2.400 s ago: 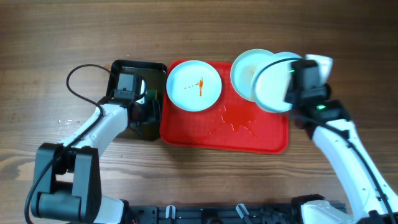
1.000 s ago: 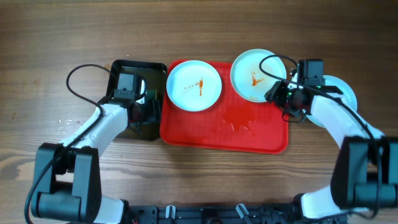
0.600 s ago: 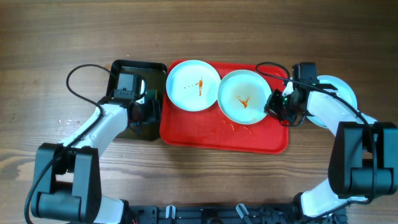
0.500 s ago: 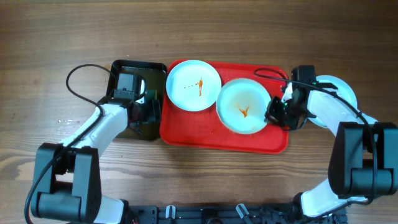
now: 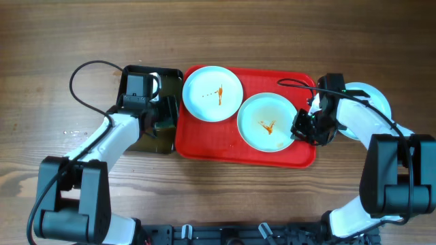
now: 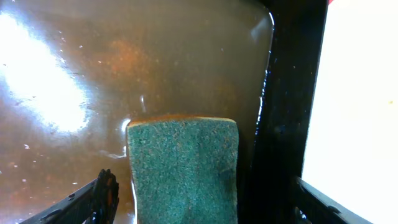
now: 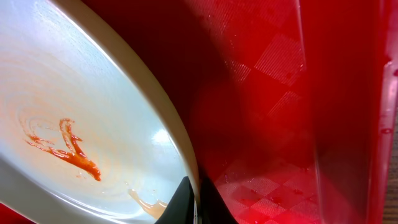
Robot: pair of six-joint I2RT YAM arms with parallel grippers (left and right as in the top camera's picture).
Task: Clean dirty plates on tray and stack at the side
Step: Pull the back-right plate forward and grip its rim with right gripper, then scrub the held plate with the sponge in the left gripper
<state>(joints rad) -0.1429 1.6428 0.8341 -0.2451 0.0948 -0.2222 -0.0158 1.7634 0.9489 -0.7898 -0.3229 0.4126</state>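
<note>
The red tray [image 5: 204, 144] holds two pale plates with orange sauce smears. One plate [image 5: 212, 93] sits at its back left. My right gripper [image 5: 300, 126] is shut on the right rim of the other plate [image 5: 266, 122], near the tray's front right. The right wrist view shows this plate [image 7: 74, 106] with its rim pinched between my fingertips [image 7: 186, 198] over the tray [image 7: 280, 93]. A third plate [image 5: 371, 99] lies on the table right of the tray, partly hidden by my right arm. My left gripper [image 5: 161, 114] is open, its fingers [image 6: 103, 194] either side of the green sponge [image 6: 183, 168].
The black tray [image 5: 139, 73] with brown liquid stands against the red tray's left edge, and its dark wall [image 6: 286, 106] shows in the left wrist view. Sauce specks lie on the red tray in front of the held plate. A black cable [image 5: 85, 71] loops left of the black tray.
My right gripper set one plate on the table at the right, then took the back-right plate and drew it toward the tray's front. The left gripper has shifted slightly over the sponge.
</note>
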